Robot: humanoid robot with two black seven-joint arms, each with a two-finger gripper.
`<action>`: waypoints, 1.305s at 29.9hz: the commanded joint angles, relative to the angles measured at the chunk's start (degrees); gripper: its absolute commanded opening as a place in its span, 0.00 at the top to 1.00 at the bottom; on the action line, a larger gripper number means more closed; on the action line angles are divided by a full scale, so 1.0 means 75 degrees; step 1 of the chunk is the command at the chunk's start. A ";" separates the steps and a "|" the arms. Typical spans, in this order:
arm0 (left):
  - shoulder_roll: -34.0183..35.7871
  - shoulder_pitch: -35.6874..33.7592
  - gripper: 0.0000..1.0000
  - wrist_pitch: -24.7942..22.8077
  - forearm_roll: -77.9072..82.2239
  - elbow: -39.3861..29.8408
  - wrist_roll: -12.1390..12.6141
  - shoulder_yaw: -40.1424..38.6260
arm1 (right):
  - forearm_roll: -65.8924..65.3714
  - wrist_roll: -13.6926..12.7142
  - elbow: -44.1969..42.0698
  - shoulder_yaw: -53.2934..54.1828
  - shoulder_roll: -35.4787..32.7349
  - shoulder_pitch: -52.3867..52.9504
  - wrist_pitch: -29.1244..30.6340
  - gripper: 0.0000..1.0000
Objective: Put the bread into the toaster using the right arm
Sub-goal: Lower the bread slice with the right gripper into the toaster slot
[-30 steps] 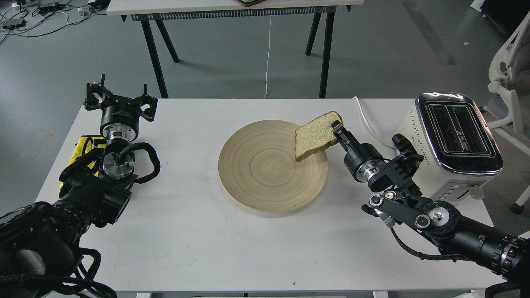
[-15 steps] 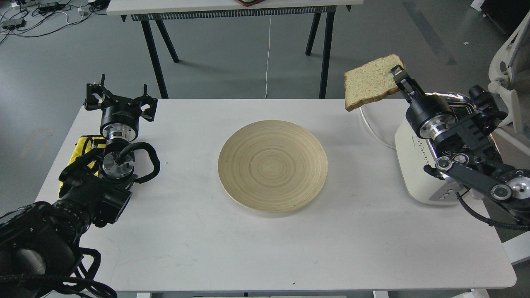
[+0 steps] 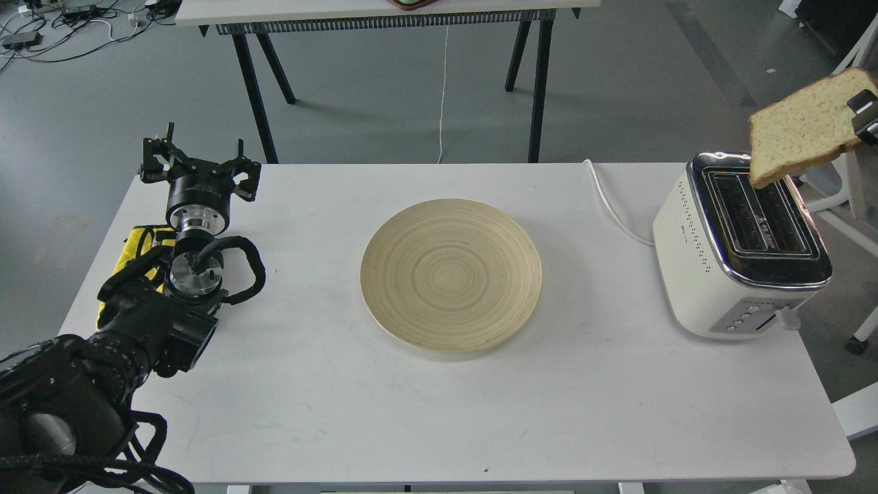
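One slice of bread [image 3: 802,127] hangs in the air at the right edge of the view, tilted with its face toward the camera, its lower left corner overlapping the far right corner of the toaster [image 3: 744,250] in the picture; it looks raised above the toaster rather than resting on it, and it is not in either slot. Only a small black tip of the right hand [image 3: 865,116] shows at the frame's edge, pressed against the slice's right side and clamped on it as far as can be seen; the rest of that arm is out of view. Both black slots in the chrome top are open to view, the row of small buttons sits on the near end, and the white cord [image 3: 614,206] runs from the toaster's far left side across the white bench [image 3: 439,412] toward the back edge. A round, pale wooden plate [image 3: 451,274] lies bare at the middle of the bench, well apart from the toaster. At the far left, the left hand [image 3: 200,161] points away from the camera above the bench's back left corner, its fingers spread apart and holding nothing, with a yellow cloth [image 3: 140,250] just beside and partly under that arm.
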 commanded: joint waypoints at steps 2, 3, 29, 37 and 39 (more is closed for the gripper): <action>0.0000 0.0000 0.00 0.0000 -0.0001 0.0000 0.0000 0.0000 | -0.0010 0.0004 0.0006 -0.0268 -0.0240 -0.0057 -0.0001 0.97; 0.0000 0.0000 0.00 0.0000 -0.0001 0.0000 0.0000 0.0000 | -0.0021 0.0004 0.0006 -0.0338 -0.0299 -0.0057 -0.0001 0.97; 0.0000 0.0000 0.00 0.0000 -0.0001 0.0000 0.0000 0.0000 | -0.0373 0.0004 -0.0403 -0.1007 0.0438 -0.0045 -0.0001 0.97; 0.0000 0.0000 0.00 0.0000 -0.0001 0.0000 0.0000 0.0000 | -0.0584 -0.0008 -0.1024 -0.1042 0.1141 -0.0045 -0.0001 0.96; 0.0000 0.0000 0.00 0.0000 -0.0001 0.0000 0.0000 0.0000 | -0.0584 -0.0008 -0.1212 -0.1054 0.1364 -0.0045 -0.0001 0.96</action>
